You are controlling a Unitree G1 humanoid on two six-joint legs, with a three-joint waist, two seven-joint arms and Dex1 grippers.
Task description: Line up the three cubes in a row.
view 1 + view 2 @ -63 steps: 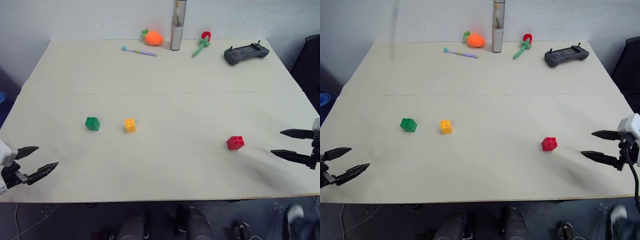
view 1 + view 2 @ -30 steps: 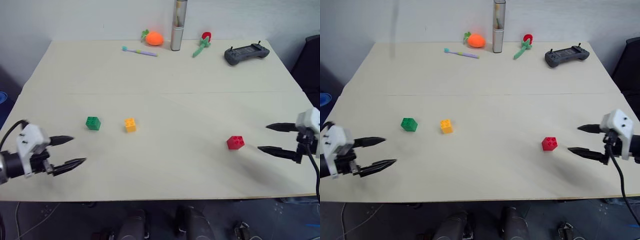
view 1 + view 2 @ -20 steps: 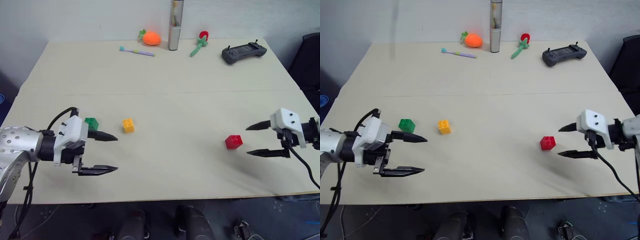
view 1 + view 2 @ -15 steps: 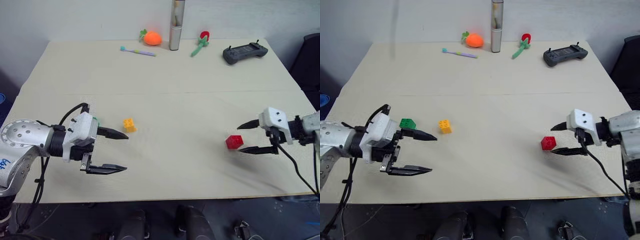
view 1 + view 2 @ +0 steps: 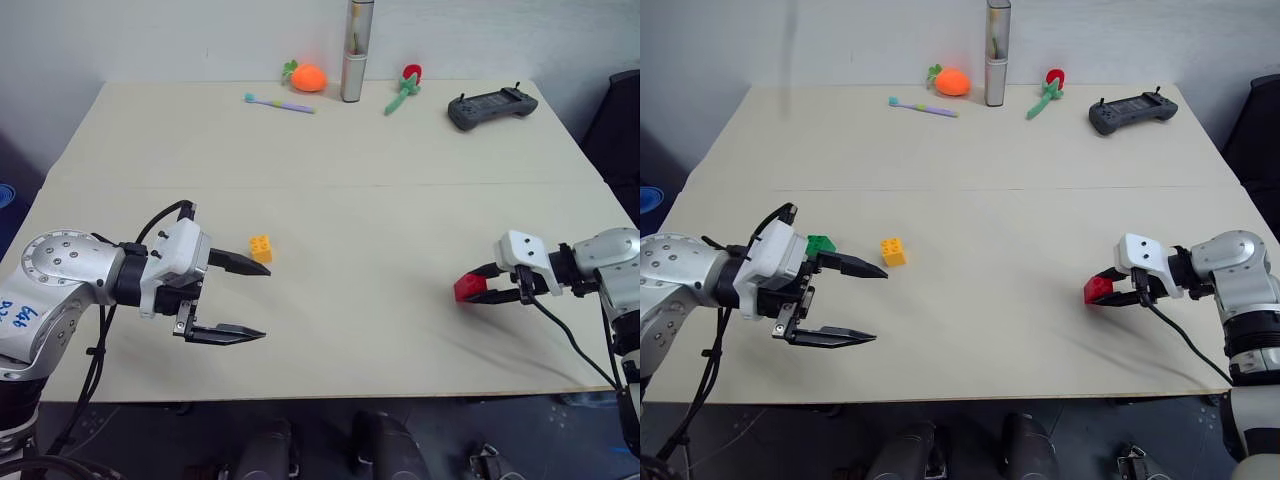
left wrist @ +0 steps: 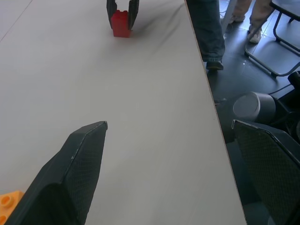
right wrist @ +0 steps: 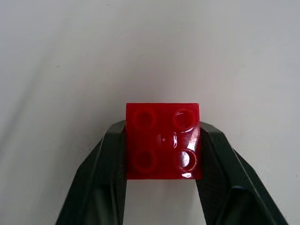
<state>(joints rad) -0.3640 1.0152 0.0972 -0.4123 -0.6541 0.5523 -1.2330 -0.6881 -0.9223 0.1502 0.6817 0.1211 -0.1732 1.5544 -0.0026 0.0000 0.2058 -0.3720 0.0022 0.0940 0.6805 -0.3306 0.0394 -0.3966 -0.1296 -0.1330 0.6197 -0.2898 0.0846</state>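
The red cube (image 7: 162, 140) rests on the table toward the right, and my right gripper (image 5: 470, 290) is shut on it, one finger against each side. The yellow cube (image 5: 260, 247) sits left of centre. Just left of it is the green cube (image 5: 821, 243), partly hidden behind my left gripper's housing. My left gripper (image 5: 267, 303) hovers open near the front left, pointing right, its upper finger tip close in front of the yellow cube. In the left wrist view the red cube (image 6: 120, 23) shows far off between the right gripper's fingers.
Along the table's far edge lie an orange carrot toy (image 5: 308, 76), a toothbrush (image 5: 278, 101), a tall metal cylinder (image 5: 353, 50), a red flower toy (image 5: 405, 85) and a dark game controller (image 5: 492, 105). A person's legs (image 6: 208, 28) stand beyond the table's front edge, toward the right.
My right gripper moved left around the red cube and shut on it. My left gripper swung in from the front left, rightward, and now covers part of the green cube.
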